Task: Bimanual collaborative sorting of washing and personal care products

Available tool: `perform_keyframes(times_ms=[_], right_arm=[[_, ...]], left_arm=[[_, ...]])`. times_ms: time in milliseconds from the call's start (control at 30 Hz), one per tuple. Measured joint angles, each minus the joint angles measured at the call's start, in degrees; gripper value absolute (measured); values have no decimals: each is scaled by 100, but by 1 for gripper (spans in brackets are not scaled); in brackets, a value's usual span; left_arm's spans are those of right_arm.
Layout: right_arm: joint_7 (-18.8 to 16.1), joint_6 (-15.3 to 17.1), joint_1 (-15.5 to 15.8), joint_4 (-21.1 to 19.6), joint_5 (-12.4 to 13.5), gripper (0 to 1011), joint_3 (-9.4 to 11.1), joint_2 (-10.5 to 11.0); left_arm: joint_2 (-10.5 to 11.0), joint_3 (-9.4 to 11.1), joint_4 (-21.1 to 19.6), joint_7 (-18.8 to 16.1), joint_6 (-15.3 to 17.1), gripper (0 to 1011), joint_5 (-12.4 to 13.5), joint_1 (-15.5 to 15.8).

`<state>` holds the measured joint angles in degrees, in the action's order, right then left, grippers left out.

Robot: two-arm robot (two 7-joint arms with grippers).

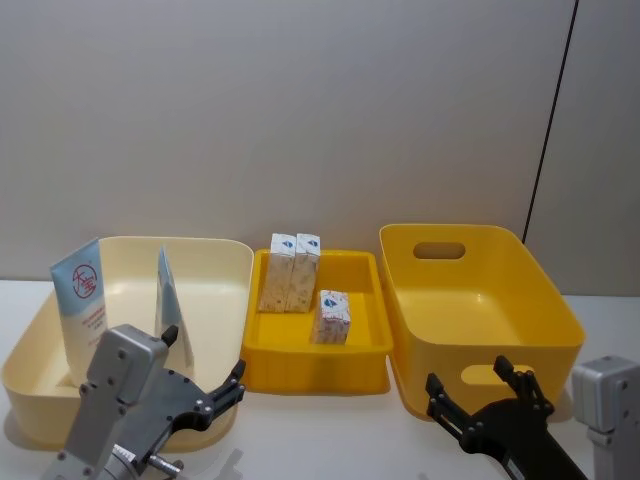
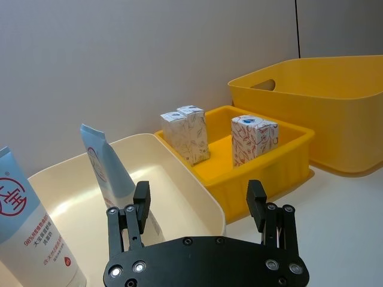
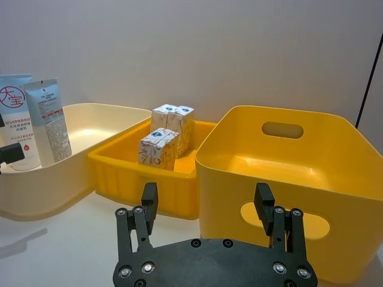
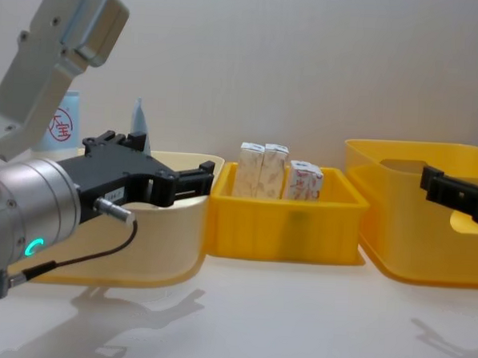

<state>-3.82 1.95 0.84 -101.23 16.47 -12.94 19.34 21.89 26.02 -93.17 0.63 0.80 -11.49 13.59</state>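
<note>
Two pale blue-and-white tubes lean upright in the cream bin [image 1: 215,243]: one with a red round logo [image 1: 82,300] and a slimmer one [image 1: 168,298]. Three cream patterned cartons stand in the small yellow tray [image 1: 310,357]: a pair at the back [image 1: 290,272] and a single one [image 1: 331,316] nearer me. My left gripper [image 1: 222,392] hovers open and empty just in front of the cream bin. My right gripper [image 1: 468,385] hangs open and empty before the large yellow bin [image 1: 480,300]. From the left wrist I see the logo tube [image 2: 24,227] and the carton pair [image 2: 187,134].
The large yellow bin on the right has handle cut-outs [image 1: 440,250] and nothing inside. All three containers stand side by side against a grey wall. White tabletop [image 4: 296,310] lies bare in front of them, below both grippers.
</note>
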Motion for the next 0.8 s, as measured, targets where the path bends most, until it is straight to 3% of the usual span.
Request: perform_keyframes(times_ms=[800], right_arm=[[0,0,0,0,0,1001,0,0]], left_arm=[[0,0,0,0,0,1003,0,0]])
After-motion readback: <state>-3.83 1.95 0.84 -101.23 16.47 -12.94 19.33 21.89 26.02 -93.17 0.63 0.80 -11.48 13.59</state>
